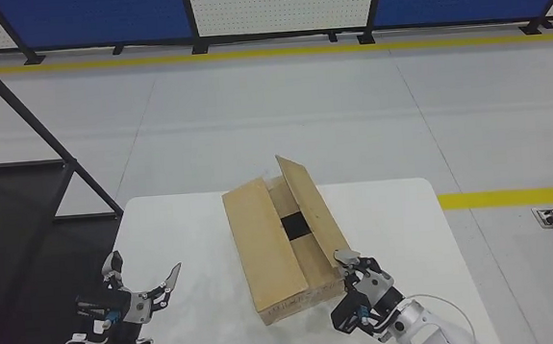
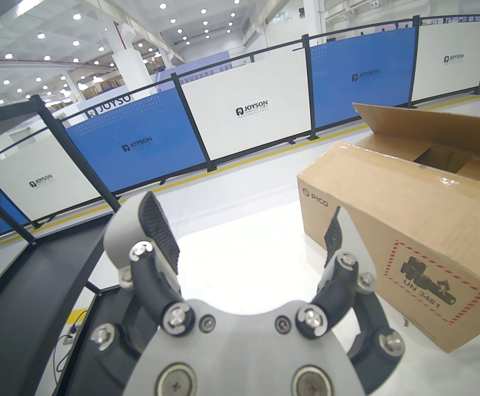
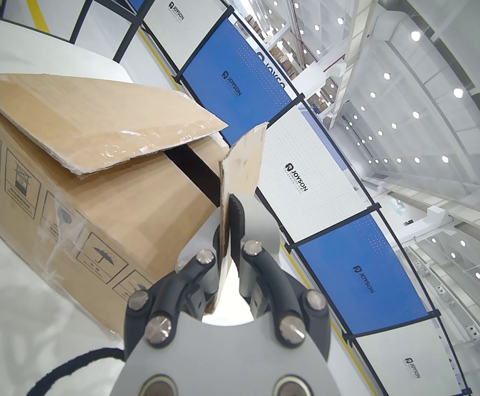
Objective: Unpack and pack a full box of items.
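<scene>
At the five-o'clock corner of the box (image 1: 266, 250), my right gripper (image 3: 229, 221) pinches the raised flap (image 3: 243, 165) by its near end. On the table (image 1: 179, 227) the box's long axis runs eleven to five. My left gripper (image 2: 243, 210) hangs spread at its eight o'clock, well apart.

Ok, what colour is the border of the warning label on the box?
Red diagonal dashes around the label; clearest in the left wrist view.
</scene>
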